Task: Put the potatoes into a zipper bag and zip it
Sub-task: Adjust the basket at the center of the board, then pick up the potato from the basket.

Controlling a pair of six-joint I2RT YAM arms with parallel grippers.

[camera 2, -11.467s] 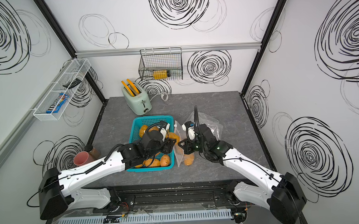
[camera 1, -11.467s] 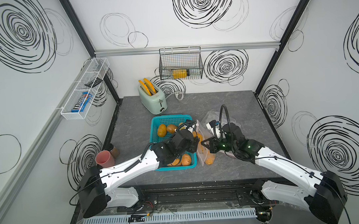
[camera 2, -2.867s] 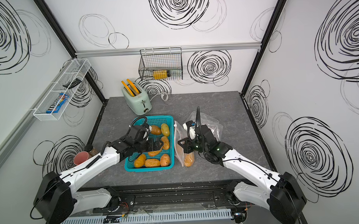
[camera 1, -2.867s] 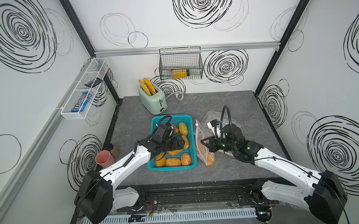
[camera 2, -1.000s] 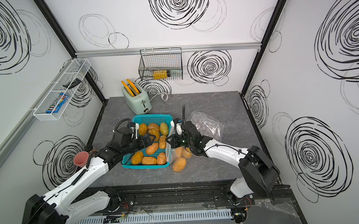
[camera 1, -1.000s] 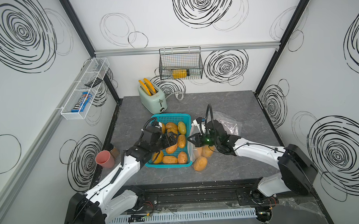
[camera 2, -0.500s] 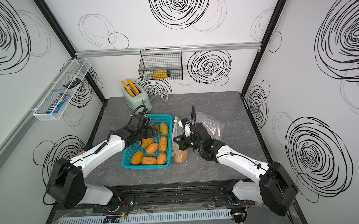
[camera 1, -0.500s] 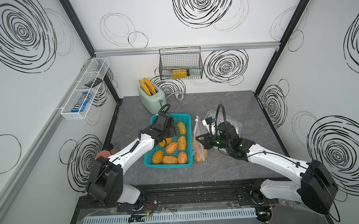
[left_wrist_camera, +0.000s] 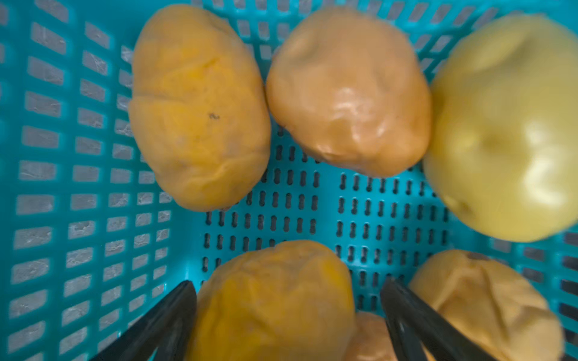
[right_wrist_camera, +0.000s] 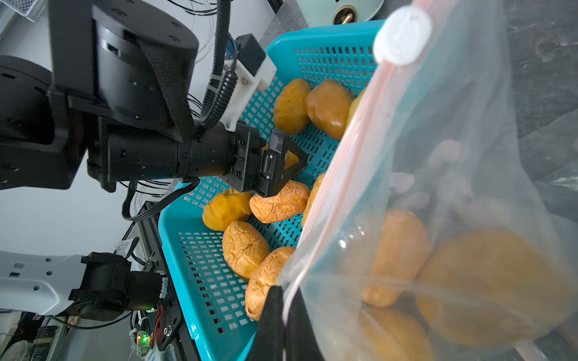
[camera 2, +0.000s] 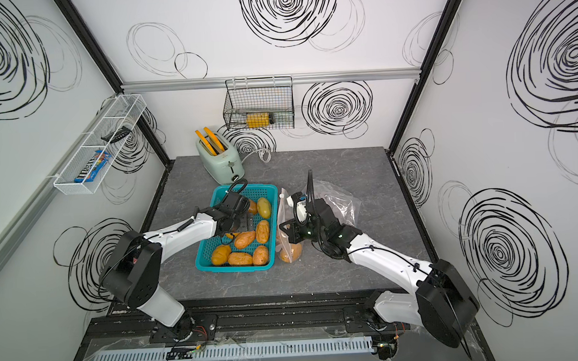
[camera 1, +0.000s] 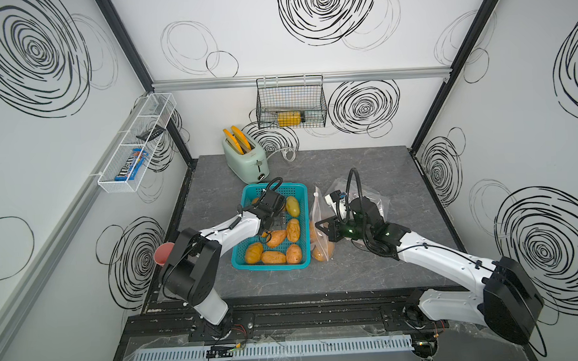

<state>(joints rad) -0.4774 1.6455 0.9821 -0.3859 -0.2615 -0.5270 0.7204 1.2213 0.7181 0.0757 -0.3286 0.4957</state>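
Inside the basket, left end effector spreads wide over potatoes — right end effector clamps the zipper bag alongside

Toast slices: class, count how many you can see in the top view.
2. The toast slices stand side by side, one per slot, in the mint toaster behind the teal basket. None appears hidden.

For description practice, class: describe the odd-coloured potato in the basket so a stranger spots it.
On the grey table, a teal basket sits before the mint toaster. At its toaster end, nearest the zipper bag, lies one potato. It alone is pale yellow-green; the other potatoes are orange-brown.
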